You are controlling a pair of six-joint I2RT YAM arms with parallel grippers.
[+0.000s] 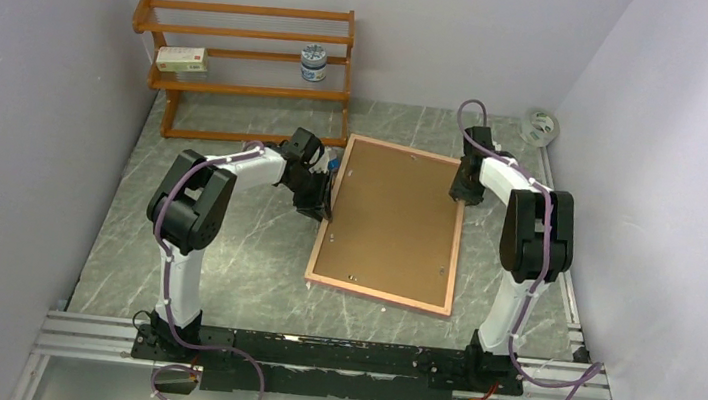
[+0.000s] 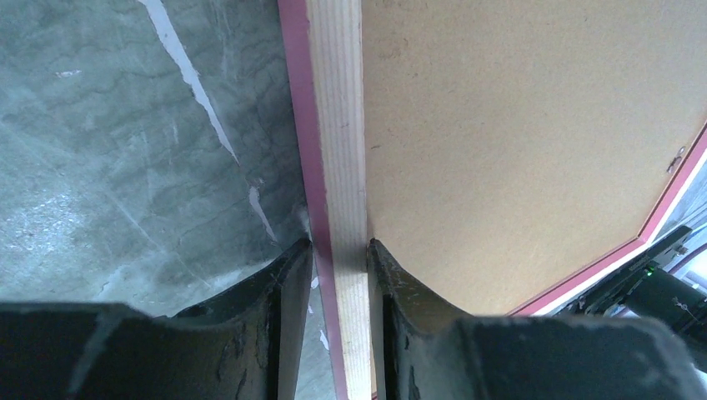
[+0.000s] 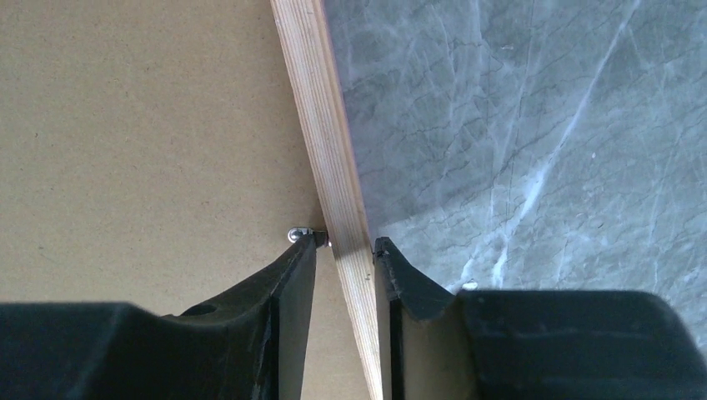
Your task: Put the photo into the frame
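The frame (image 1: 379, 297) lies back-up in the middle of the table, with its pink border around a brown backing sheet (image 1: 393, 220). My left gripper (image 1: 327, 204) is at the frame's left rail. In the left wrist view it (image 2: 340, 246) is shut on that pale wooden rail (image 2: 338, 125), one finger on each side. My right gripper (image 1: 459, 194) is at the right rail near the far corner. Its (image 3: 346, 242) outer finger presses the rail (image 3: 321, 125), and the inner fingertip sits at a small metal clip (image 3: 298, 234) on the backing. The photo is hidden.
An orange wooden rack (image 1: 242, 89) stands at the back left, holding a small box (image 1: 182, 60) and a jar (image 1: 314, 63). A roll of tape (image 1: 539, 128) lies in the far right corner. Grey walls close in on both sides.
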